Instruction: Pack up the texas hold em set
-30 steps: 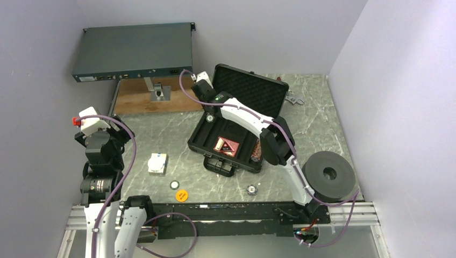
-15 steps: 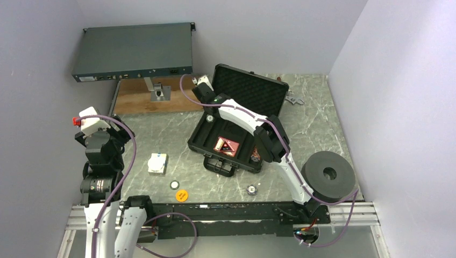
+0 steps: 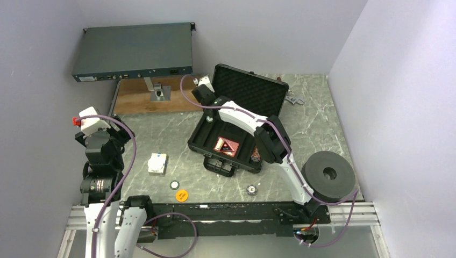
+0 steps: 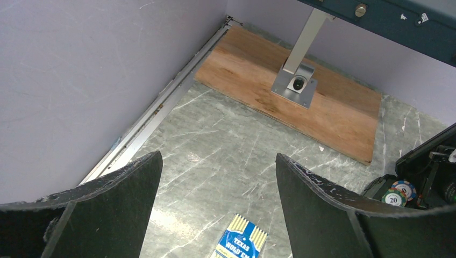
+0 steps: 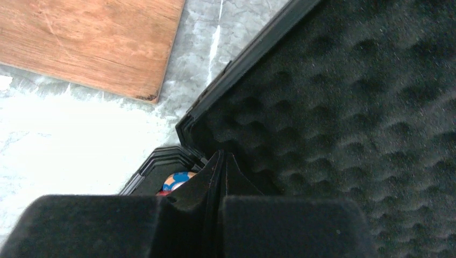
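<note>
The black case [image 3: 212,141] of the texas hold em set lies open mid-table, its foam-lined lid [image 3: 250,91] upright. Inside it are a red card deck [image 3: 227,145] and stacked chips [image 3: 257,153]. My right gripper [image 3: 206,103] is shut with nothing in it at the case's back left corner. In the right wrist view its fingertips [image 5: 221,161] rest against the lid foam [image 5: 344,97], above a chip [image 5: 177,180]. A blue-and-white card deck [image 3: 157,163] [image 4: 240,243] lies on the table left of the case. My left gripper [image 4: 218,177] is open above the table just beyond that deck. Two loose chips [image 3: 175,184] [image 3: 251,189] and an orange disc [image 3: 182,195] lie near the front edge.
A grey-blue rack box [image 3: 133,51] stands on a post over a wooden board [image 3: 150,99] at the back left. A wrench [image 3: 293,99] lies to the right of the case lid. A large black round spool [image 3: 328,174] sits at the right front. Walls close in on the left, back and right.
My right arm's elbow has shifted slightly left and back, with the shut gripper staying at the case's back left corner. The left arm has not moved.
</note>
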Action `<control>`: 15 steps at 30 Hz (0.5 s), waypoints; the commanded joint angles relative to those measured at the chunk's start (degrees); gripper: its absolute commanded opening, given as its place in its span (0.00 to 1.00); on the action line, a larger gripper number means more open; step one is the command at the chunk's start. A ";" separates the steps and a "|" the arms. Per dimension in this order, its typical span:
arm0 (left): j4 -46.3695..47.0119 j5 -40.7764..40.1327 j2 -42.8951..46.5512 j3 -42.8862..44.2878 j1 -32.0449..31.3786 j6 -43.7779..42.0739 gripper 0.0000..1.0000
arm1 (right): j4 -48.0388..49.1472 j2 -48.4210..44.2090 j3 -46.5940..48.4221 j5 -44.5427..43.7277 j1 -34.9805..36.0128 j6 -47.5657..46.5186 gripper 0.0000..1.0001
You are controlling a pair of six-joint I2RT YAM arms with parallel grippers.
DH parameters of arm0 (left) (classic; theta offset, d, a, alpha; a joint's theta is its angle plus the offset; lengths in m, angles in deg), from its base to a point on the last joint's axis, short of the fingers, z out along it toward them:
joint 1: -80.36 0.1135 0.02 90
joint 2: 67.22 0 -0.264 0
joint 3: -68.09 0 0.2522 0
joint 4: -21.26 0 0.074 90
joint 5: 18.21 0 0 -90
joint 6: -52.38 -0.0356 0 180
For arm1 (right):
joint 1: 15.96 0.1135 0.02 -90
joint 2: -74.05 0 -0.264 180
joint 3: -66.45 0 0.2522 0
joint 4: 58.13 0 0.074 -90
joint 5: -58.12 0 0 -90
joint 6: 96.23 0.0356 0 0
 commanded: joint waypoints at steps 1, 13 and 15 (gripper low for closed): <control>0.54 0.46 0.09 0.46 0.37 0.24 0.83 | -4.82 -4.75 -2.79 2.15 2.03 3.06 0.00; 0.75 0.03 0.05 0.24 0.42 0.19 0.83 | -4.40 -8.47 -6.49 0.95 2.92 3.66 0.00; 0.80 -0.04 -0.32 0.11 0.47 0.10 0.83 | -4.62 -9.40 -6.14 0.02 2.95 3.03 0.00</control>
